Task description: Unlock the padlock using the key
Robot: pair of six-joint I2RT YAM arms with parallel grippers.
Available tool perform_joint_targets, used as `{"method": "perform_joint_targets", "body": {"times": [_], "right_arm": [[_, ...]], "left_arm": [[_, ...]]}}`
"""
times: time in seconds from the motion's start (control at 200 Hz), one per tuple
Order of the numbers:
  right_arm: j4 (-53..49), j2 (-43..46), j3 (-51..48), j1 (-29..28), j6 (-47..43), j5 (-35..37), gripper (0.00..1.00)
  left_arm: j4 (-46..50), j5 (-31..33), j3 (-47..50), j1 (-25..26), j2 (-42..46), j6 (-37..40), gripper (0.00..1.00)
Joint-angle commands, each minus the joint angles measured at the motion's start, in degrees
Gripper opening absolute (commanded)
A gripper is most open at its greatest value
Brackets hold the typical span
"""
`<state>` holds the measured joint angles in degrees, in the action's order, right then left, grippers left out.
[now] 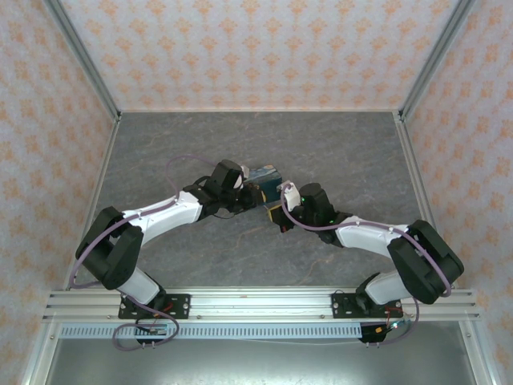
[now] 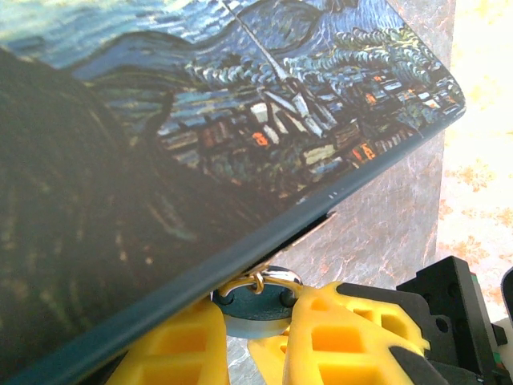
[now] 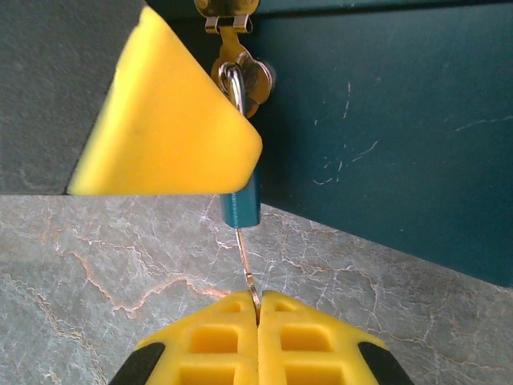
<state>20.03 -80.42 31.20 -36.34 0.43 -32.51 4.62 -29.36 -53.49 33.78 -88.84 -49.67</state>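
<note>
Padlock [image 3: 239, 210] is being gripped by the left end effector [image 2: 258, 314]; the right end effector [image 3: 258, 303] is pinching the inserted key [image 3: 247, 265], with a steady twist looking next.

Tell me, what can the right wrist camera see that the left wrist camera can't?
Right wrist view's extras: the thin key pinched in the right gripper, reaching up to the bottom of the teal padlock, and the plain dark side of the box.

Left wrist view's extras: the box's painted lid, with a night sky and little lit houses, and the left gripper closed around the padlock from both sides.

Shared: the padlock hanging from the box's clasp, a yellow finger of the left gripper, and the marbled grey table.
</note>
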Motion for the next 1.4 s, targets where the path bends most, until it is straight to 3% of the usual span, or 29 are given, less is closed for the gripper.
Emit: {"method": "perform_joint_targets", "body": {"times": [0.0, 1.036, 1.391], "right_arm": [[2.9, 1.2, -0.6, -0.4, 0.7, 0.7, 0.00], [14.9, -2.6, -1.5, -0.7, 4.4, 2.4, 0.00], [23.9, -4.9, -1.0, -0.7, 5.9, 3.1, 0.00]], "left_arm": [[-0.1, 0.7, -1.6, 0.3, 2.7, -0.3, 0.11], [-2.7, -1.3, -0.6, 0.3, 3.1, -3.5, 0.10], [-2.3, -2.5, -0.5, 0.3, 3.4, -4.0, 0.10]]}}
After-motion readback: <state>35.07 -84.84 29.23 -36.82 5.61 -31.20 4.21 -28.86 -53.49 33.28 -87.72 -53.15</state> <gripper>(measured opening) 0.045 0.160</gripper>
